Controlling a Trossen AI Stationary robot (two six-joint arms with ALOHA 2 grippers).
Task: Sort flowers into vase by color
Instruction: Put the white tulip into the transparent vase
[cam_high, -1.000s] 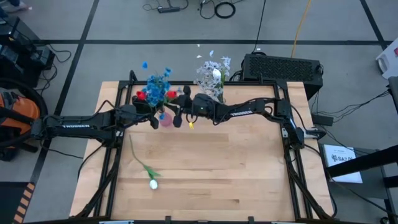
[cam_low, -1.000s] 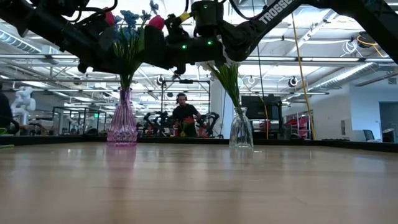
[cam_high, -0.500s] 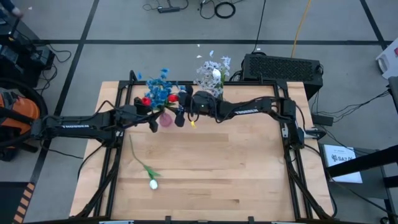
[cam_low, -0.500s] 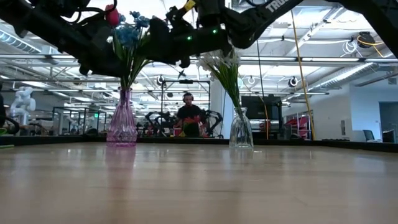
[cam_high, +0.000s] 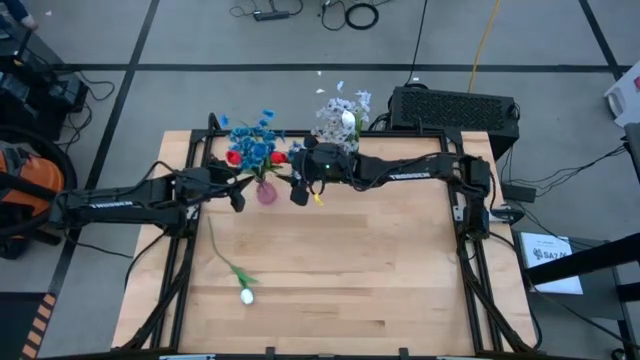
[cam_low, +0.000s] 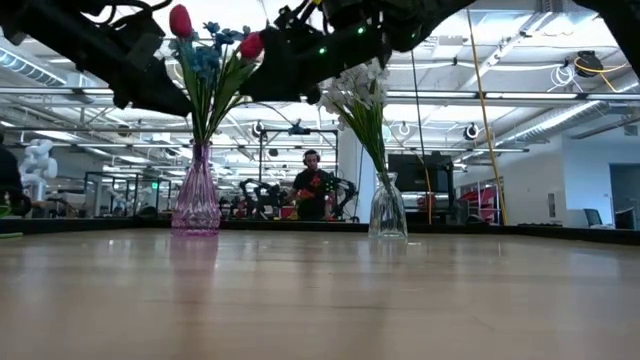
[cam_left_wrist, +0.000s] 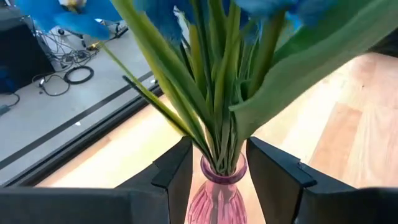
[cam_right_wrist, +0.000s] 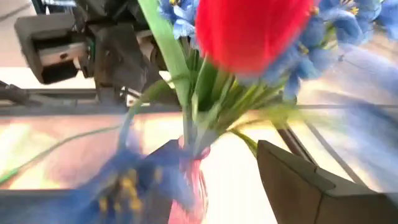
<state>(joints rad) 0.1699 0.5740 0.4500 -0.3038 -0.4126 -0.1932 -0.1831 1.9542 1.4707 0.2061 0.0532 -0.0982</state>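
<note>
- The worktop (cam_high: 380, 280) looks as it did a second ago: one white tulip (cam_high: 246, 296) lies flat on it, well in front of the pink vase (cam_high: 266, 192), with its stem running back toward the vase.
- My left tool (cam_high: 238, 198) has drawn back a little and now hangs just left of the pink vase. Its wrist view shows the fingers (cam_left_wrist: 177, 168) spread apart on either side of the vase neck (cam_left_wrist: 219, 176), holding nothing.
- My right tool (cam_high: 299, 190) has drawn away a little and sits just right of the pink vase. A second ago it pinched a stem; now its fingers (cam_right_wrist: 292, 168) stand apart, empty, with the vase between them.
- The blue flowers (cam_low: 205, 62) and two red tulips (cam_low: 181, 21) now stand free in the pink vase, where before the arms crowded them.
- The clear vase (cam_low: 387, 212), right of the pink one, keeps its white sprays (cam_high: 340, 115).
- Only the low view shows both vases upright and a person (cam_low: 313, 188) seated far behind them; only the high view shows the white tulip.
</note>
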